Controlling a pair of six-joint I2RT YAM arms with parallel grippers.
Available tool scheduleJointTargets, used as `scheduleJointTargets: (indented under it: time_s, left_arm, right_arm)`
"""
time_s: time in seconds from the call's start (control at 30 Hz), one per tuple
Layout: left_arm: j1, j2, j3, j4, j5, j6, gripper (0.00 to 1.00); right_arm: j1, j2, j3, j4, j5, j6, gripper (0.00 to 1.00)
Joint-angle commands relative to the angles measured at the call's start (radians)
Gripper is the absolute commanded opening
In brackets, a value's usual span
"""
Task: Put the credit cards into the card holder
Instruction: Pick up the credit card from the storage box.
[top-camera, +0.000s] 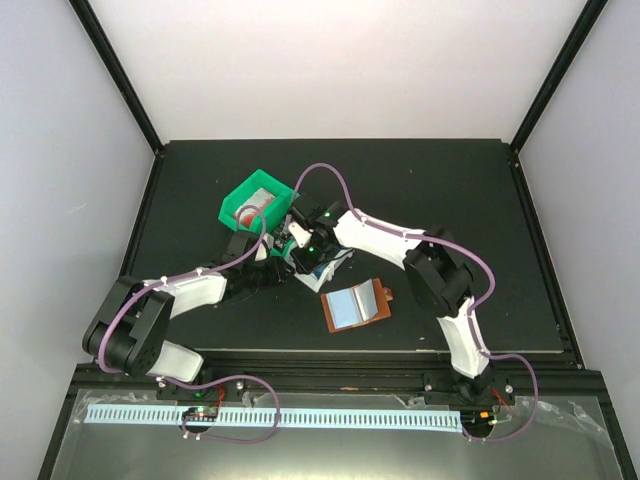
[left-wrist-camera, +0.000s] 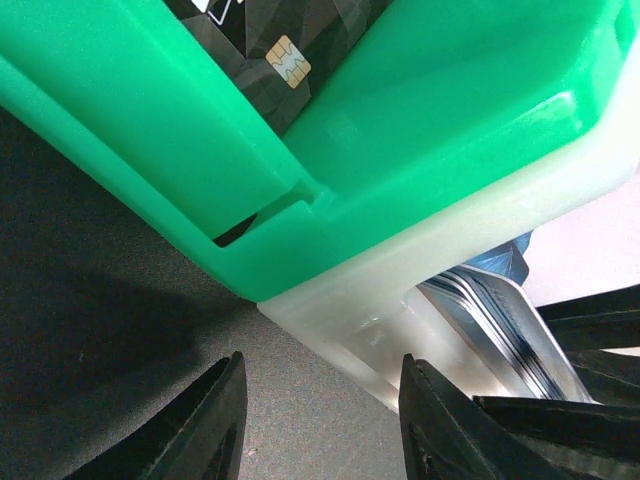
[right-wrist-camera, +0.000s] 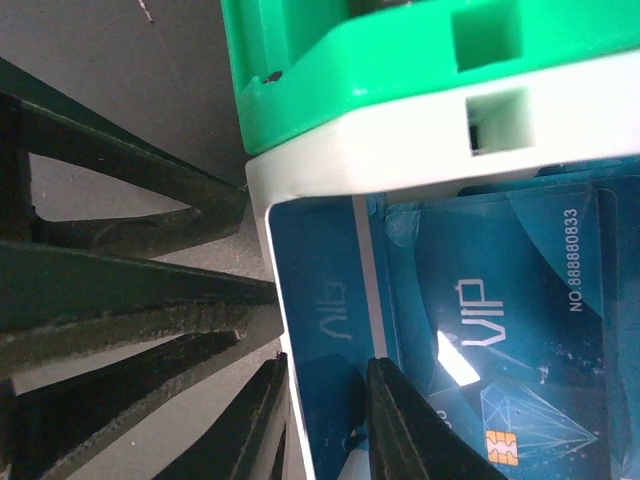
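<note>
Pointing right claw at blue credit cards.

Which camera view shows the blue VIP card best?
The right wrist view: the blue VIP card lies close and face-on, with lettering, number and chip readable. The left wrist view shows only stacked card edges in the white bin. In the top view the arms mostly cover it.

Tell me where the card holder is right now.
In the top view, the card holder lies open on the table, slightly right of centre toward the near edge, below the green bin and just left of the right arm.
</note>
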Motion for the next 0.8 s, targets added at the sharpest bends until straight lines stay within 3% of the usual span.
scheduleJointTargets:
  time_s: [0.0, 0.2, 0.47, 0.77]
  left_arm:
    - [0.003, -0.013, -0.003, 0.013, -0.008, 0.012, 0.44]
    - [0.003, -0.015, -0.002, 0.014, -0.007, 0.014, 0.44]
    - [0.001, -0.029, 0.009, 0.013, -0.001, 0.012, 0.44]
    - [0.001, -0.059, 0.027, -0.014, -0.021, 0.021, 0.45]
  right_arm:
    - [0.003, -0.064, -0.012, 0.036, -0.041, 0.006, 0.24]
    - [0.004, -0.087, -0.031, 0.045, -0.059, 0.008, 0.23]
    - [0.003, -0.142, -0.071, 0.059, -0.037, 0.021, 0.12]
    - [0.002, -0.195, -0.080, 0.083, 0.151, 0.072, 0.03]
